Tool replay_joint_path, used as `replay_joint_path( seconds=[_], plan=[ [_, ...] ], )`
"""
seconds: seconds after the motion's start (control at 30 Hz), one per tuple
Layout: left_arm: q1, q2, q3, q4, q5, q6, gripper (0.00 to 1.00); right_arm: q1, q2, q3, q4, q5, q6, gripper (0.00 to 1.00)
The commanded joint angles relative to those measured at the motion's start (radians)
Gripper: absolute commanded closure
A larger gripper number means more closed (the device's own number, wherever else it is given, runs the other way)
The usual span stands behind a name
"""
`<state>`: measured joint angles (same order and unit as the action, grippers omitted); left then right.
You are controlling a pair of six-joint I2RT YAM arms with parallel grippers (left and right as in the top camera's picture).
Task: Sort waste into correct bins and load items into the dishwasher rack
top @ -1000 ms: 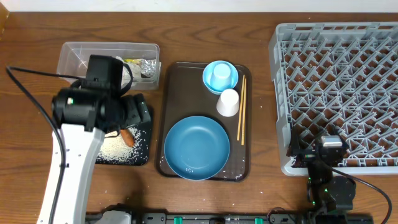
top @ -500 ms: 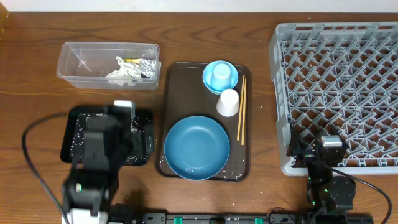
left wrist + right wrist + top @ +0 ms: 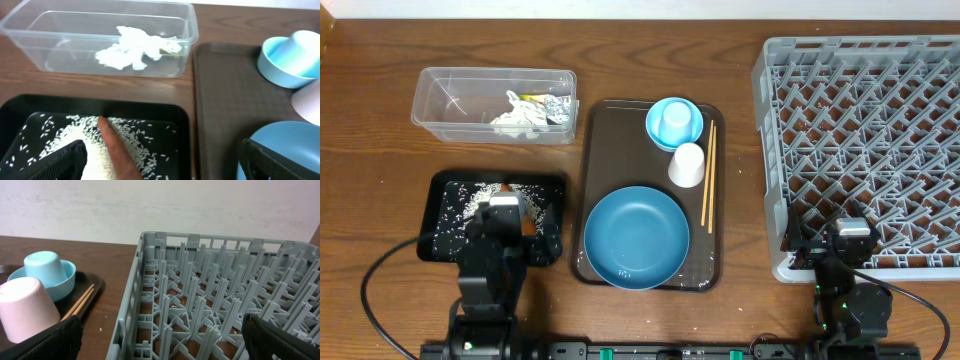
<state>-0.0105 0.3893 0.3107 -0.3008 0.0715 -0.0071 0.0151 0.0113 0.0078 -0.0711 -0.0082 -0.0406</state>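
Observation:
The shallow black tray (image 3: 445, 185) holds white rice (image 3: 470, 205) and an orange carrot (image 3: 526, 222); both show in the left wrist view, rice (image 3: 95, 145) and carrot (image 3: 117, 152). My left gripper (image 3: 500, 225) hangs over the tray's front, open and empty (image 3: 165, 167). The clear tub (image 3: 430, 100) holds crumpled tissue (image 3: 512, 118) and the foil wrapper (image 3: 555, 108). The blue plate (image 3: 636, 237), light-blue bowl (image 3: 692, 125), white cup (image 3: 686, 164) and chopsticks (image 3: 708, 175) lie on the brown serving tray (image 3: 610, 140). My right gripper (image 3: 850, 240) is open and empty (image 3: 160, 340) at the front edge of the grey rack (image 3: 860, 140).
An upturned light-blue cup (image 3: 673, 118) sits inside the bowl. The rack fills the right side of the table and holds nothing. The wall runs along the back edge. Cables trail from both arms at the front.
My left arm has come down over the black tray, uncovering the tub. The right arm has not moved.

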Motion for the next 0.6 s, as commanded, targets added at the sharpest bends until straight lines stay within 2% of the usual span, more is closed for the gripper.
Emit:
replay_joint_path(
  seconds=[0.0,0.57],
  plan=[
    [0.019,-0.067,-0.050,0.013,-0.012,-0.021,0.02,-0.008,-0.004,-0.002,-0.003,-0.003,0.002,0.01],
    [0.021,-0.273,-0.295,0.210,-0.012,-0.021,0.02,-0.008,-0.004,-0.002,-0.003,-0.003,0.002,0.01]
  ],
)
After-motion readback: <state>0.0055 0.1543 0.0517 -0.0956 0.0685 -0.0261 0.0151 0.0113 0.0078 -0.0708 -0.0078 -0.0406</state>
